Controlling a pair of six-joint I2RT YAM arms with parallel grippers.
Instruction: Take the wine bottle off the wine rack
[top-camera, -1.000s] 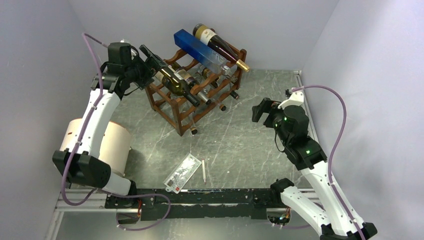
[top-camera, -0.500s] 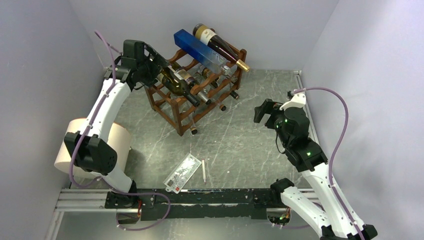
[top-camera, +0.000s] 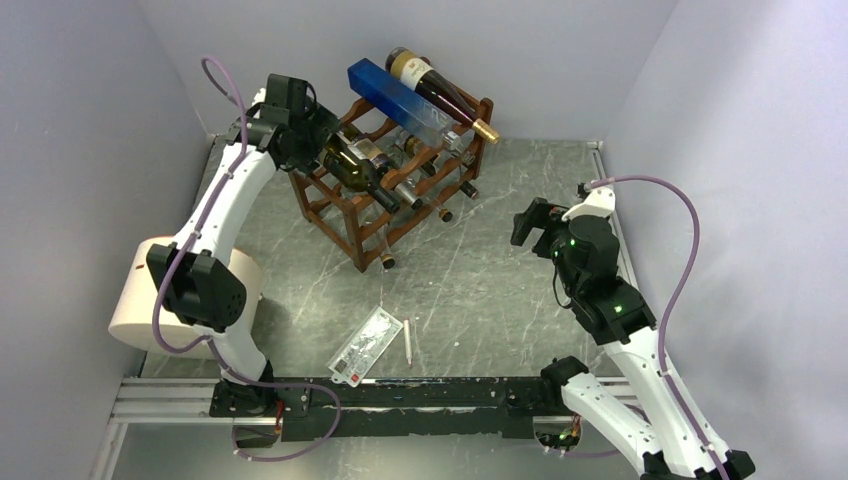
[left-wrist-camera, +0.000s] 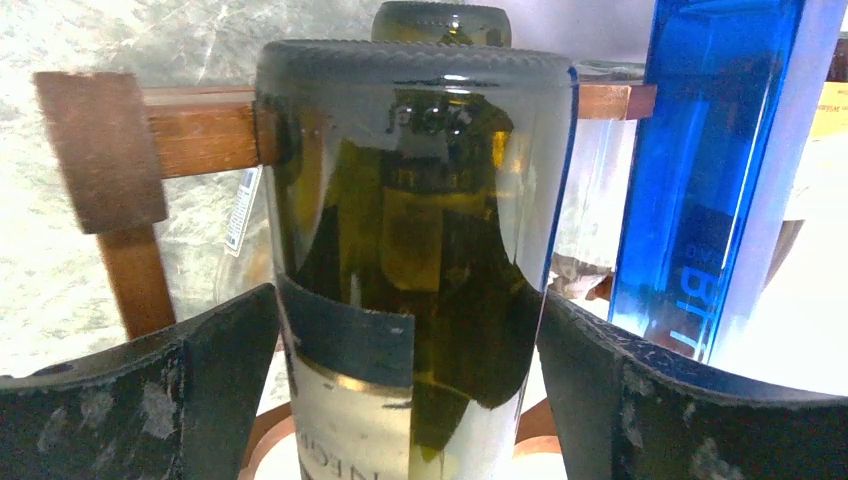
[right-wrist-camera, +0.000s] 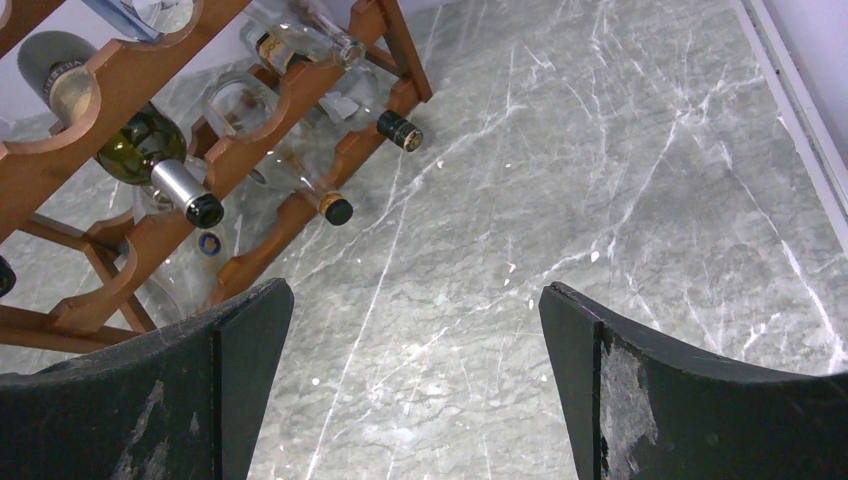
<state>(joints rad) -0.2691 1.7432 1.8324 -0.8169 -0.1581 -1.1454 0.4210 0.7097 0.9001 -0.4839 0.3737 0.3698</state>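
The job is barely begun: the wine bottle (left-wrist-camera: 415, 200) is not yet off the wine rack (left-wrist-camera: 100, 150). It lies in an upper cradle with its base poking out the back, towards the far-left corner, just beside a tall blue bottle (left-wrist-camera: 710, 180) resting on the top tier. What you have in place is the approach. Your left arm is stretched well forward and folded in at the wrist, so that the left gripper (left-wrist-camera: 408, 295) faces the bottle's base end-on from behind the rack. Its jaws are spread wide, one finger on either side of the green glass, level with the top of the label. They look very close to the sides, but the wrist view does not show whether they press, so judge the bottle as bracketed and not held. Closing, drawing the bottle out of its cradle and setting it down all remain. Your right arm is raised over the marble table (right-wrist-camera: 600, 150), well apart from the rack, and the right gripper (right-wrist-camera: 415, 290) is wide open with nothing in it.
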